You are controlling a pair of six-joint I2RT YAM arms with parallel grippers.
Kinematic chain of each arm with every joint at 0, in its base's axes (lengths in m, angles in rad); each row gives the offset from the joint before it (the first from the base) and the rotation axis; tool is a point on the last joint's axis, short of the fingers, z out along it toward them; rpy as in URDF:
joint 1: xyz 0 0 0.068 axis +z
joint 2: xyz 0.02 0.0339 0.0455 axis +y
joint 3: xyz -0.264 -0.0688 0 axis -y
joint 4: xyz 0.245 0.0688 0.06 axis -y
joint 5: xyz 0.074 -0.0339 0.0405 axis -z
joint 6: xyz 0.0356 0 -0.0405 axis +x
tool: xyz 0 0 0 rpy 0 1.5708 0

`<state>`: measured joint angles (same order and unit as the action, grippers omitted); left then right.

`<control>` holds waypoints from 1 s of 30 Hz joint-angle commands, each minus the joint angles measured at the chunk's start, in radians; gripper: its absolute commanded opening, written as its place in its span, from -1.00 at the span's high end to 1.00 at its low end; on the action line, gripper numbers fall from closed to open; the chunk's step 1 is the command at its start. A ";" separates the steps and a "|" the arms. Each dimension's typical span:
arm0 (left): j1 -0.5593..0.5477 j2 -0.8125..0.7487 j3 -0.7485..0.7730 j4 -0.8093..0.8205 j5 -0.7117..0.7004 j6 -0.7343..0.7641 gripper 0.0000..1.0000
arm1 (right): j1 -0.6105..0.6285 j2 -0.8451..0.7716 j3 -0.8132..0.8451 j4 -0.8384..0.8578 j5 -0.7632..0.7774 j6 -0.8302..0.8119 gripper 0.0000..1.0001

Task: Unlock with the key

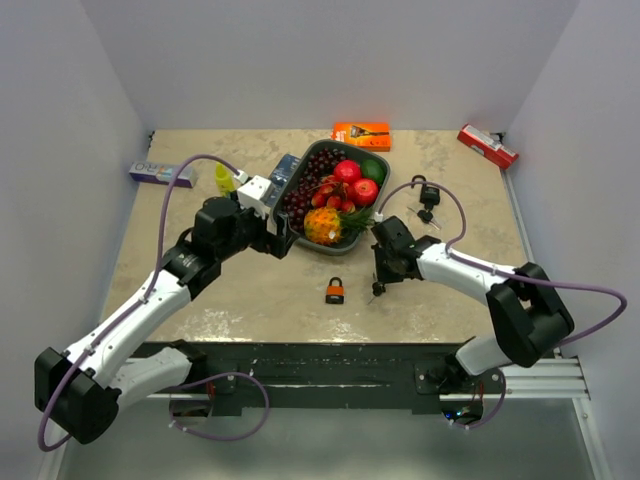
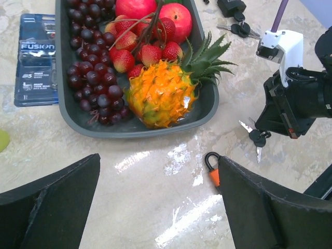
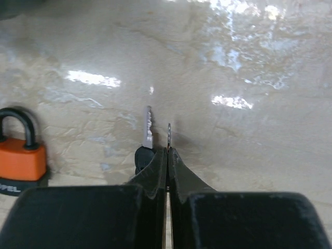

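Observation:
An orange padlock (image 1: 335,291) with a black shackle lies on the table near the front middle. It shows in the left wrist view (image 2: 212,174) partly behind a finger, and in the right wrist view (image 3: 21,161) at the left. My right gripper (image 1: 378,288) (image 3: 168,151) is shut on a thin key (image 3: 169,136), held just above the table to the right of the padlock. A second black-headed key (image 3: 148,129) hangs beside it on the same ring (image 2: 257,137). My left gripper (image 1: 278,230) (image 2: 158,161) is open and empty above bare table beside the tray.
A grey tray (image 1: 296,243) (image 2: 104,129) of grapes, strawberries, apples and a dragon fruit stands at the centre back. A black padlock with keys (image 1: 428,192) (image 2: 232,6) lies right of it. An orange box (image 1: 361,135), a red box (image 1: 487,146) and a razor pack (image 2: 36,57) lie around.

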<state>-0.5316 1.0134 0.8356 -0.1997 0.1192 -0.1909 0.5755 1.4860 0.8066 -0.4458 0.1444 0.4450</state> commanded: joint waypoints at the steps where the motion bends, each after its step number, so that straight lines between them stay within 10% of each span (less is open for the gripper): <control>1: -0.004 0.034 0.002 0.037 0.049 -0.013 -0.98 | 0.018 -0.052 -0.021 0.108 -0.032 -0.005 1.00; 16: -0.004 0.261 0.161 0.174 0.307 -0.254 -0.91 | 0.096 -0.331 -0.110 0.465 -0.020 -0.144 1.00; 30: -0.004 0.402 0.172 0.266 0.358 -0.412 -0.78 | 0.329 -0.182 0.029 0.688 0.199 -0.308 1.00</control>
<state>-0.5316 1.3994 0.9810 0.0284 0.4706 -0.5594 0.8349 1.2884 0.7708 0.1295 0.1993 0.2092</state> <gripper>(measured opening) 0.893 0.007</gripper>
